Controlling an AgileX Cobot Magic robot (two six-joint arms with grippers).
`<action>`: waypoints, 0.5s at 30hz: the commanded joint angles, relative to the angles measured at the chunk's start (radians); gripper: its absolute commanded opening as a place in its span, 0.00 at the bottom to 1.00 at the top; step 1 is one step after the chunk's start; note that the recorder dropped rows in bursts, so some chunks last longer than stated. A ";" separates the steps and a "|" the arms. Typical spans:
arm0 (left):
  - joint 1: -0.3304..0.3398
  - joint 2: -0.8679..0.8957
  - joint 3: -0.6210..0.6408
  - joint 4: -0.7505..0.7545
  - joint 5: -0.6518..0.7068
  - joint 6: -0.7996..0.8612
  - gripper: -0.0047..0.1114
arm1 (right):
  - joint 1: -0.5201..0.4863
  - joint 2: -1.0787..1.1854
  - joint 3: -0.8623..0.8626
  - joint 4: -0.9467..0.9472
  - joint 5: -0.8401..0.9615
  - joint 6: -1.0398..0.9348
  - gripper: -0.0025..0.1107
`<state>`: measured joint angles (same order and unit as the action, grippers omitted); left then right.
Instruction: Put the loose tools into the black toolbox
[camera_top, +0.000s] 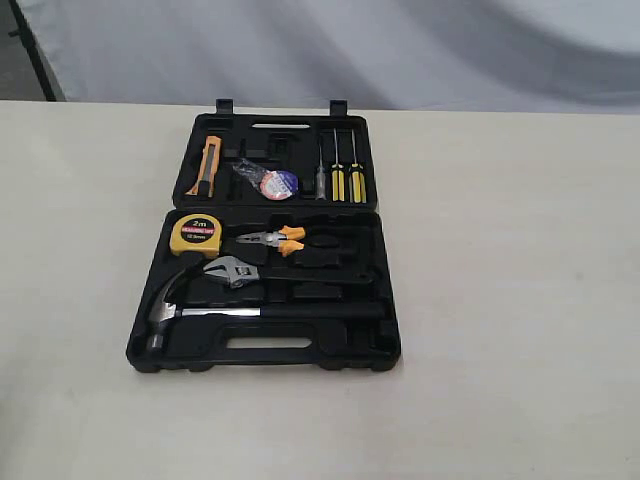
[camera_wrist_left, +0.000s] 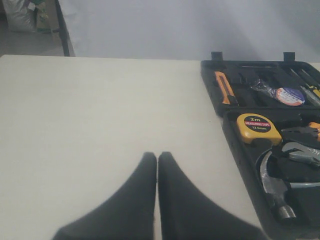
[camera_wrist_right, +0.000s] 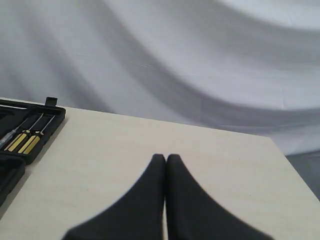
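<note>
**Tools seated, arms standing off**

Our left end effector (camera_wrist_left: 157, 156), tips together over bare desk (camera_wrist_left: 75, 125), sits nearer the black toolbox (camera_top: 340, 358), we judge. Inside lie the hammer (camera_top: 250, 313), crosswise with its head toward the left arm's side, the wrench (camera_top: 233, 272) and the tape roll (camera_top: 277, 184). Our right end effector (camera_wrist_right: 165, 157), also together, sees only the corner with the screwdrivers (camera_wrist_right: 25, 142). The exterior view shows neither arm.

"2m" on the black label of the yellow tape measure (camera_wrist_left: 258, 128)
</note>
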<state>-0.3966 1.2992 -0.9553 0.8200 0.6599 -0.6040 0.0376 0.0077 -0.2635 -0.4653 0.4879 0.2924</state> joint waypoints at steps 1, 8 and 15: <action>0.003 -0.008 0.009 -0.014 -0.017 -0.010 0.05 | -0.006 -0.008 0.005 -0.006 -0.011 0.006 0.03; 0.003 -0.008 0.009 -0.014 -0.017 -0.010 0.05 | -0.039 -0.008 0.103 0.210 -0.028 0.006 0.03; 0.003 -0.008 0.009 -0.014 -0.017 -0.010 0.05 | -0.106 -0.008 0.185 0.252 -0.062 0.008 0.03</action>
<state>-0.3966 1.2992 -0.9553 0.8200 0.6599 -0.6040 -0.0526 0.0059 -0.1020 -0.2337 0.4448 0.2952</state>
